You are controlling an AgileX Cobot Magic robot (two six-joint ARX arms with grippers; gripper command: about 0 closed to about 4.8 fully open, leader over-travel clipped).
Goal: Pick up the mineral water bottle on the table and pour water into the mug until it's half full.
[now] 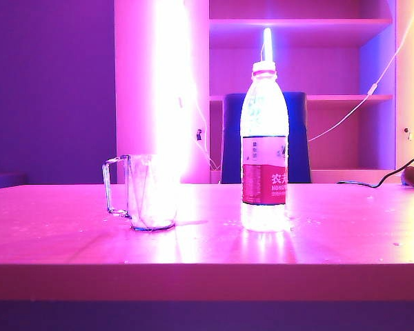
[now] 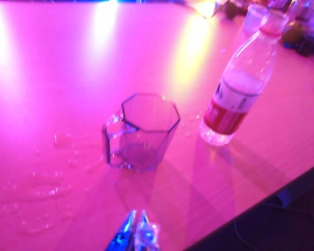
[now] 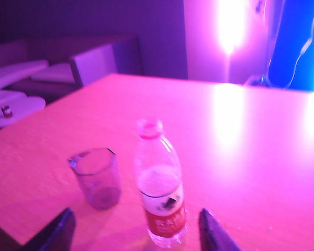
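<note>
Spread-open right gripper [image 3: 137, 230] still short of upright clear red-labelled mineral water bottle [image 3: 159, 188], ungrasped; clear glass mug [image 3: 96, 178] beside; left gripper [image 2: 135, 232] pinched together. Next: closing, lifting.

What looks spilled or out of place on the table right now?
Water droplets lie scattered on the table beside the mug, on its handle side, like spilled water. The mineral water bottle stands upright. The left gripper and right gripper hold nothing.
</note>
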